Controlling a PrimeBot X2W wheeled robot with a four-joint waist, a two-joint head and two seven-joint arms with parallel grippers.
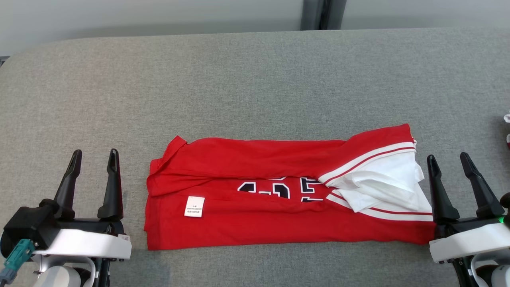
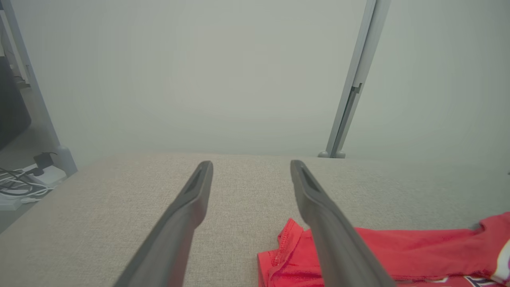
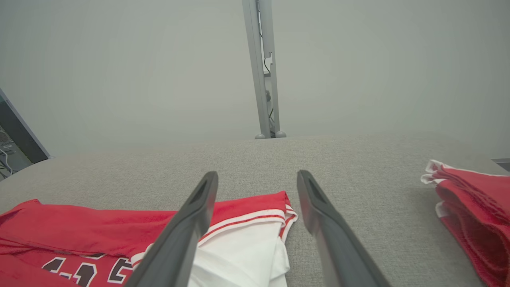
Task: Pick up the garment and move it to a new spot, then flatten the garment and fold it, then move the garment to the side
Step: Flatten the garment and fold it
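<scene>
Head view: the red garment lies folded in a long band on the grey surface, between the left gripper and the right gripper, both wide and empty.

Left wrist view: the garment's end lies under the right finger.

Right wrist view: its white-striped end lies beneath the fingers, and another red cloth sits well apart.

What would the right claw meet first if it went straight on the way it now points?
Probably the pale wall behind the table: the path ahead of the right claw looks free, with the red garment lying just to its left. Depth is unclear.
</scene>
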